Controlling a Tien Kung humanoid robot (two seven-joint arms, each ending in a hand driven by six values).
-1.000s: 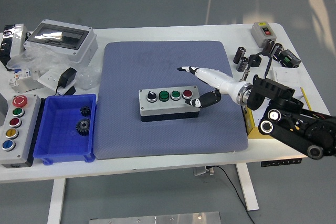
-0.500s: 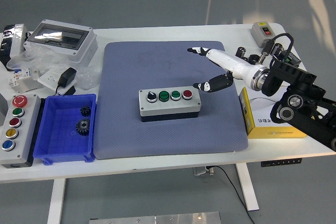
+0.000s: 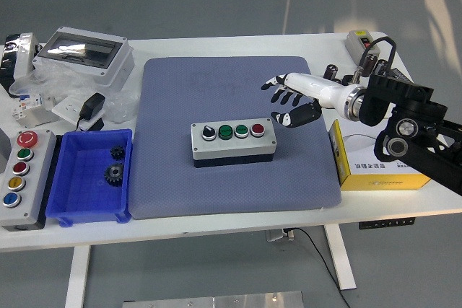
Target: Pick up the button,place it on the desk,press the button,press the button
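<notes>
The button box [image 3: 233,142] sits in the middle of the blue mat [image 3: 173,178] on the counter [image 3: 216,225]. Just beyond its right end, the right robot hand [image 3: 289,100] hovers with fingers spread, holding nothing. A press from there could miss or shove the box sideways. No readable writing
</notes>
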